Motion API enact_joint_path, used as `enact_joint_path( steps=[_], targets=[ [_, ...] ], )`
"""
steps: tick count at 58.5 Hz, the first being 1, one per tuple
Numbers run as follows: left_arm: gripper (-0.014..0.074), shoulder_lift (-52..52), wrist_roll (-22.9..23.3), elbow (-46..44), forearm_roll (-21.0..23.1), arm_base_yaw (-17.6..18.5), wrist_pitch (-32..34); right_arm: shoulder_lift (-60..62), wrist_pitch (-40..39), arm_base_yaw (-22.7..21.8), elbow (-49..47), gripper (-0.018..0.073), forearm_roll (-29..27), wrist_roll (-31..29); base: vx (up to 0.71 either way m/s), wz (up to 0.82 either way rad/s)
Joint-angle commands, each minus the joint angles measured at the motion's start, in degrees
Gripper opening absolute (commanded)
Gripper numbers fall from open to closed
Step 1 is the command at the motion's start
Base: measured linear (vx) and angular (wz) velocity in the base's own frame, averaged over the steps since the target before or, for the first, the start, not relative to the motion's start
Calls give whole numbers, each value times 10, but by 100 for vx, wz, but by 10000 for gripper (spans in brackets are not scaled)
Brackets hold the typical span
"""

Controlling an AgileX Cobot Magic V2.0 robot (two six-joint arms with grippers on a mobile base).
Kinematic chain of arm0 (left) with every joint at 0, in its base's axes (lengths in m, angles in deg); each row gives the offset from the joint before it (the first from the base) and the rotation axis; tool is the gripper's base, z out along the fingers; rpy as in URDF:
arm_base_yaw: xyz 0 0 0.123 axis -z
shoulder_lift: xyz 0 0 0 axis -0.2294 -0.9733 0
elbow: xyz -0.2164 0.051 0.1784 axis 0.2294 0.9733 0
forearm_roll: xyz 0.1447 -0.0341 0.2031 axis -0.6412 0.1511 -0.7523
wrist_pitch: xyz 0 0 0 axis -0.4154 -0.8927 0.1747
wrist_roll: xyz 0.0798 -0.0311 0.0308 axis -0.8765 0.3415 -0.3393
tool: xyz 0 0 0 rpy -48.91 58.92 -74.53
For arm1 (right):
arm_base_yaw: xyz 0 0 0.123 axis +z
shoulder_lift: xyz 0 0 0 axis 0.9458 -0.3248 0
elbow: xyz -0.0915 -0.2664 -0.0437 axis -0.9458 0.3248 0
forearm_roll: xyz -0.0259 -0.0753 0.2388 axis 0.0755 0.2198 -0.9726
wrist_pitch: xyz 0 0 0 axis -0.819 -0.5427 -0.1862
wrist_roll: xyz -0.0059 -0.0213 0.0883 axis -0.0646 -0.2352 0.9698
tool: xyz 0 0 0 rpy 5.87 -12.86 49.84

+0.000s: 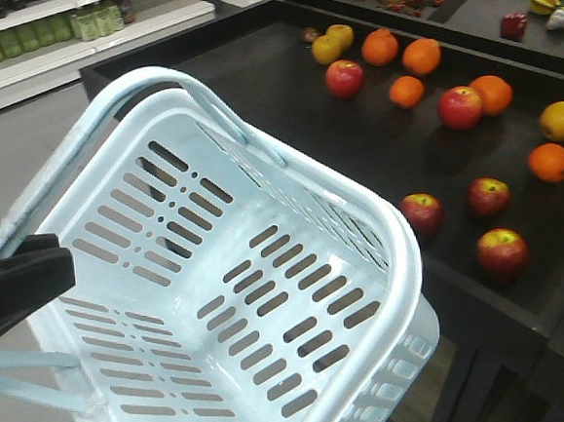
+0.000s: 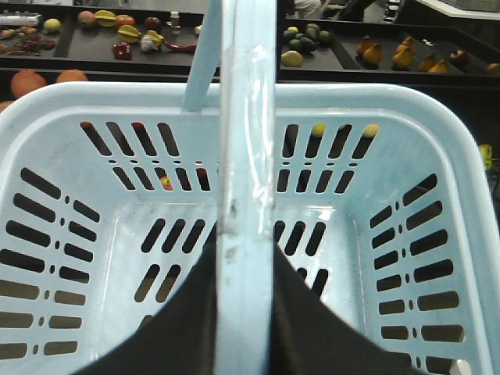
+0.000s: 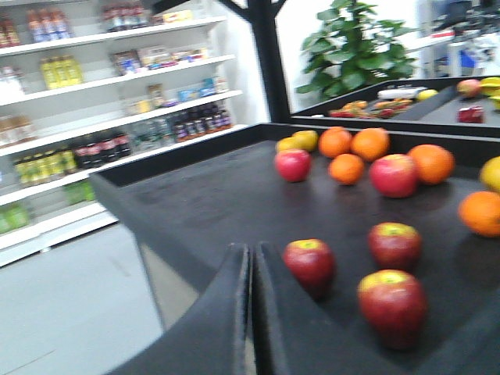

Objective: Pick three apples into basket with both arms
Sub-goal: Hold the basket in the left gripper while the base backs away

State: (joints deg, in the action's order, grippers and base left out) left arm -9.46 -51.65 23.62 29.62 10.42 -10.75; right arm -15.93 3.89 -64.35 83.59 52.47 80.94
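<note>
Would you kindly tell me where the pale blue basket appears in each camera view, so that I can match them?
Exterior front: the basket fills the left and centre, tilted, beside the black display table.
Left wrist: the basket fills nearly the whole frame, seen from above, handle up the middle.
Right wrist: not in view.
Shared landmark: the oranges on that table, upper right, upper left and upper right respectively.

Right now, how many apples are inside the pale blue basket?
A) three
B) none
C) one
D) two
B: the basket shows only its bare slotted bottom. Even the nearest apple lies outside it, on the black table.
</note>
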Motion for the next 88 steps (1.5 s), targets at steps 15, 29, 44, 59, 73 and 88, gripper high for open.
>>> enact_joint_path(
  steps=[15,29,44,59,73,88],
  targets=[
    [-6,0,4,-17,33,2,45,7,-42,-4,6,-5,1,-3,-18,60],
    [-6,0,4,-17,33,2,45,7,-42,-4,6,-5,1,-3,-17,57],
    [-6,0,4,-17,33,2,45,7,-42,-4,6,-5,1,-3,-14,51],
    [-6,0,4,-17,33,2,45,7,-42,-4,6,-5,1,-3,-11,41],
    [-6,0,4,-17,33,2,45,7,-42,-4,6,-5,1,-3,-7,29],
    [-6,0,4,-17,33,2,45,7,-42,-4,6,-5,1,-3,-1,17]
  ],
)
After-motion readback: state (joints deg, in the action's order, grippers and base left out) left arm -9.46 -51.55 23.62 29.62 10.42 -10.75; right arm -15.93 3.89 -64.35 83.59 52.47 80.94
